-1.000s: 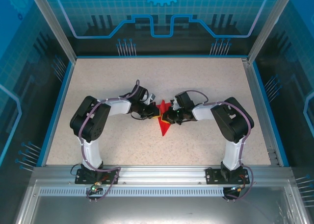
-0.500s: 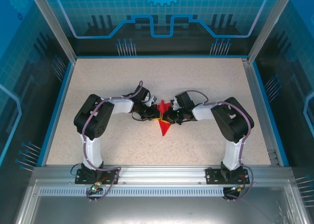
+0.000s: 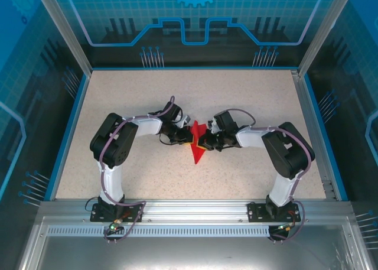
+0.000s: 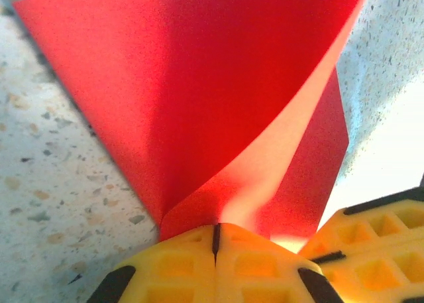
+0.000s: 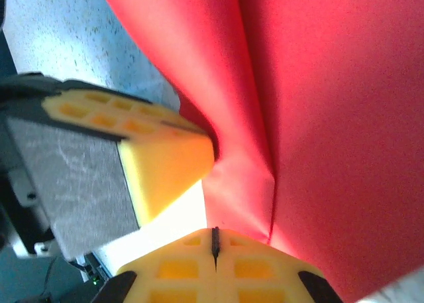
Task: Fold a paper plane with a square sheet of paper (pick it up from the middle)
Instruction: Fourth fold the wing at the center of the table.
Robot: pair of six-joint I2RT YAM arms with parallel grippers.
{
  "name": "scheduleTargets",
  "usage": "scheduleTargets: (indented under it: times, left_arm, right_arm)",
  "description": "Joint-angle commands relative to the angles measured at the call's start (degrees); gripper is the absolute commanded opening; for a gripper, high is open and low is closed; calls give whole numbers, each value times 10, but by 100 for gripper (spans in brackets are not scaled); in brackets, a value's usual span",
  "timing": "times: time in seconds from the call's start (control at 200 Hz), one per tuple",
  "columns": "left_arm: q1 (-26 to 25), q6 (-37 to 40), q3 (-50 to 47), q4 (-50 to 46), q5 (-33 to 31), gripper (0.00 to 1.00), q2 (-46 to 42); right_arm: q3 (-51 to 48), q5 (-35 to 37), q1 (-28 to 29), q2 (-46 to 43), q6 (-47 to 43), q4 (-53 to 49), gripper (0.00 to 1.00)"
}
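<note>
The red paper (image 3: 196,142), folded into a pointed dart shape, sits at the table's middle with its tip toward the near edge. My left gripper (image 3: 187,139) is shut on its left side and my right gripper (image 3: 204,143) is shut on its right side. In the left wrist view the paper (image 4: 199,97) rises curved from the closed yellow pads (image 4: 192,260), and the right gripper's pads (image 4: 371,240) show at the lower right. In the right wrist view the creased paper (image 5: 311,117) runs into the closed pads (image 5: 179,266), with the left gripper's finger (image 5: 149,164) pressed against it.
The speckled table (image 3: 118,104) is bordered by a blue rim and aluminium posts (image 3: 62,31). Both arms bend inward from their bases (image 3: 115,208) at the near edge, meeting at the centre.
The right arm's elbow has swung out to the right and its gripper shifted slightly right. The left arm edged toward the paper. The paper stays between both grippers.
</note>
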Motion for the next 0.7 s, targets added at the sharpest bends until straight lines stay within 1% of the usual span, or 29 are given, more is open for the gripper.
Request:
scheduleTargets:
  times: [0.0, 0.205, 0.695]
  left_arm:
    - [0, 20, -10, -55, -65, 0, 37]
    - [0, 23, -11, -57, -66, 0, 41]
    - [0, 27, -19, -57, -69, 0, 47]
  right_arm:
    - [-21, 3, 14, -22, -6, -28, 0]
    - [-48, 5, 29, -26, 4, -18, 0]
    - [-28, -6, 36, 0, 13, 19, 0]
